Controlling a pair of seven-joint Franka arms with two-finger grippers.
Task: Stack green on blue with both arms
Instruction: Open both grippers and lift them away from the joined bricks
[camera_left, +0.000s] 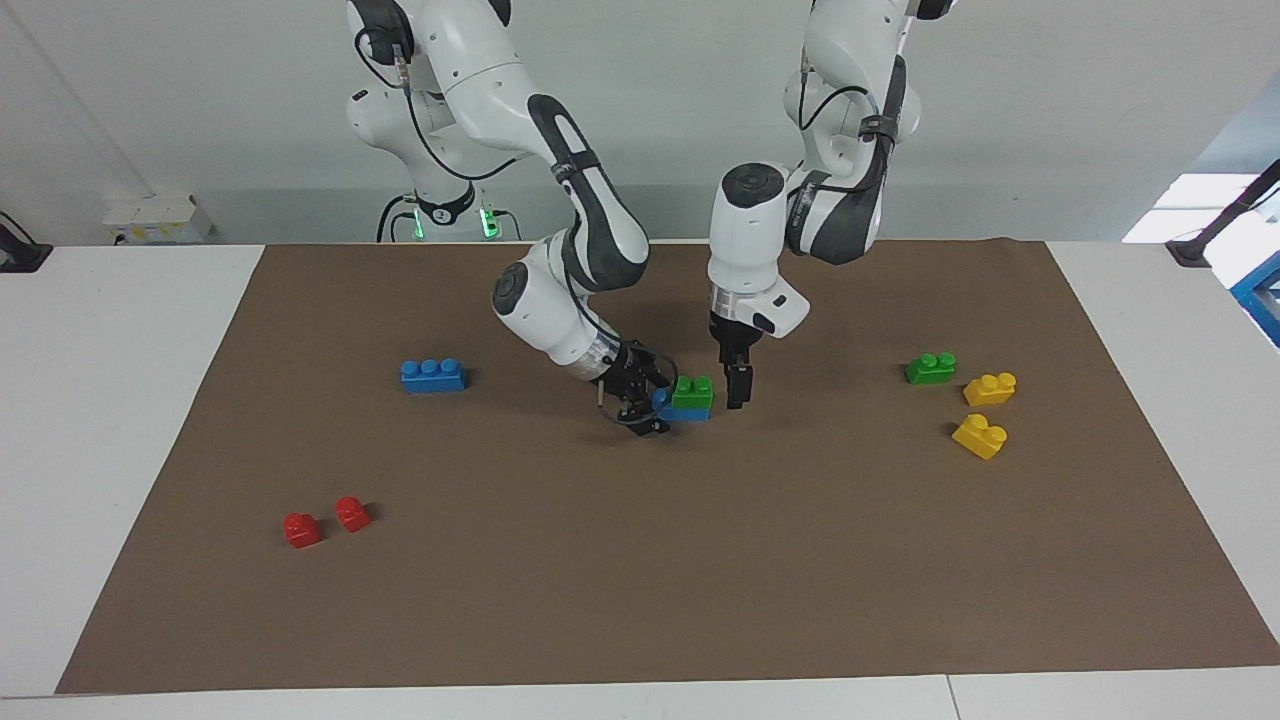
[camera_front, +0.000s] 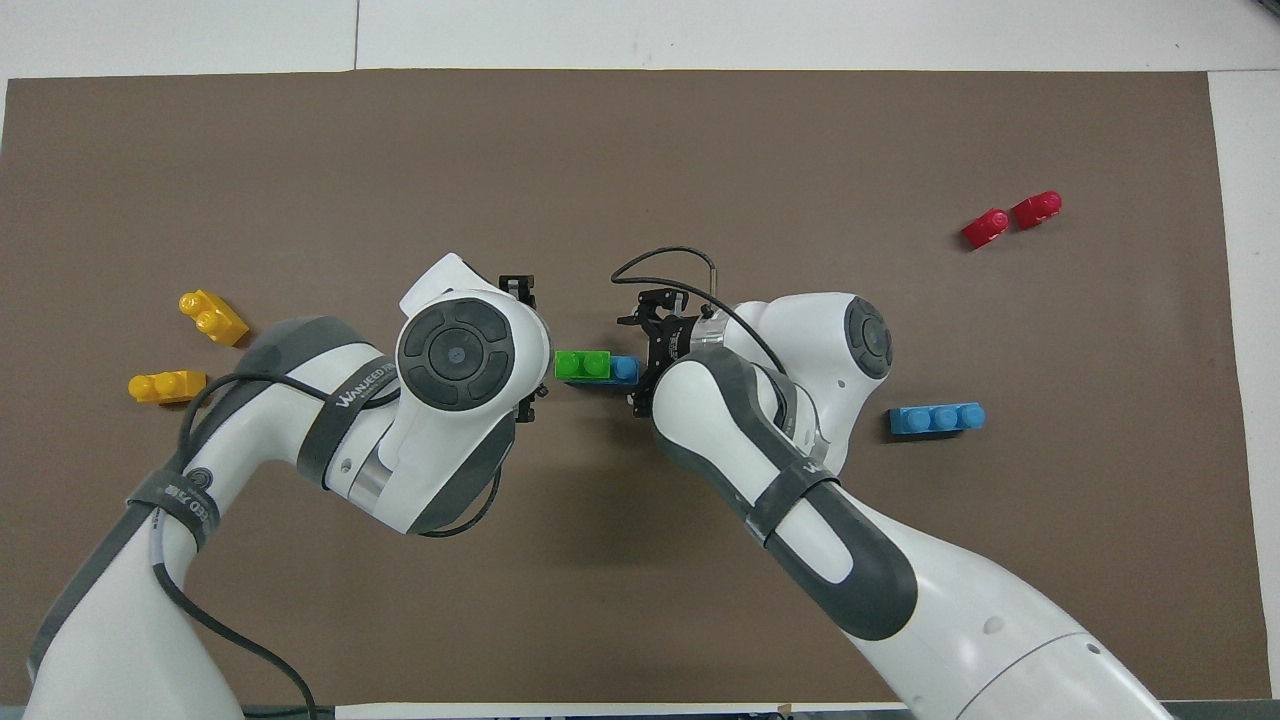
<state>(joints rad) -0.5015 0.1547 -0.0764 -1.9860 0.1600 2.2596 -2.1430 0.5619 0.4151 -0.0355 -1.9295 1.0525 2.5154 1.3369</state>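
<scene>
A green brick (camera_left: 693, 392) sits on a blue brick (camera_left: 683, 413) at the middle of the brown mat; in the overhead view the green brick (camera_front: 583, 364) covers all but one end of the blue brick (camera_front: 626, 369). My right gripper (camera_left: 652, 402) is low and tilted, open, with the blue brick's free end between its fingers; it also shows in the overhead view (camera_front: 645, 367). My left gripper (camera_left: 733, 372) points straight down, open, just beside the green brick toward the left arm's end and apart from it; it also shows in the overhead view (camera_front: 527, 350).
A second blue brick (camera_left: 432, 375) lies toward the right arm's end. A second green brick (camera_left: 930, 368) and two yellow bricks (camera_left: 990, 388) (camera_left: 980, 435) lie toward the left arm's end. Two red bricks (camera_left: 301, 529) (camera_left: 352, 513) lie farther from the robots.
</scene>
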